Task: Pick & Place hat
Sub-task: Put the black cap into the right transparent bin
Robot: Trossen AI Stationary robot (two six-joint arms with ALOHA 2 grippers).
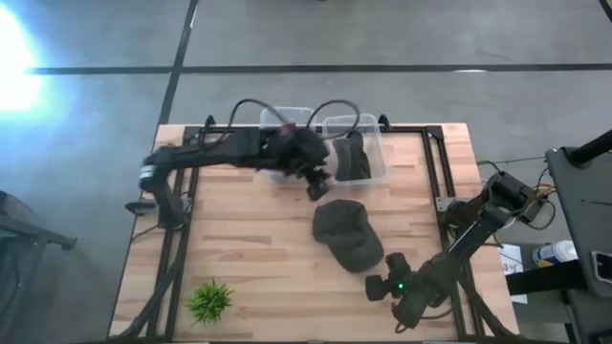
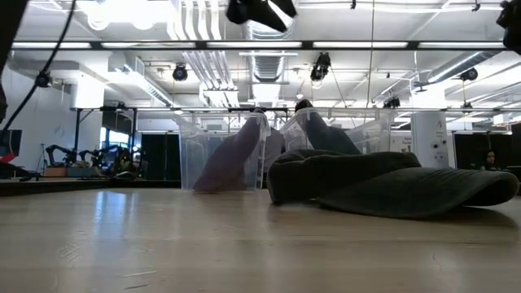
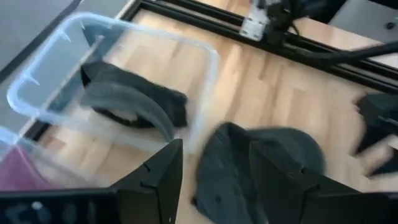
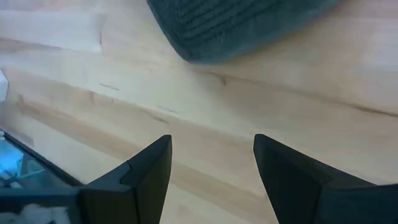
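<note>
A dark grey-green cap lies flat on the wooden table, brim toward the near edge; it also shows in the low view and in the left wrist view. My left gripper hangs open in the air just beyond the cap's far side, touching nothing. My right gripper is open near the table's near right corner, beside the cap's brim, apart from it. A second dark cap rests inside the right clear bin.
Two clear plastic bins stand at the far edge: the left one holds a pinkish-purple cloth, the right one the dark cap. A small green plant sits at the near left. A black metal frame borders the table.
</note>
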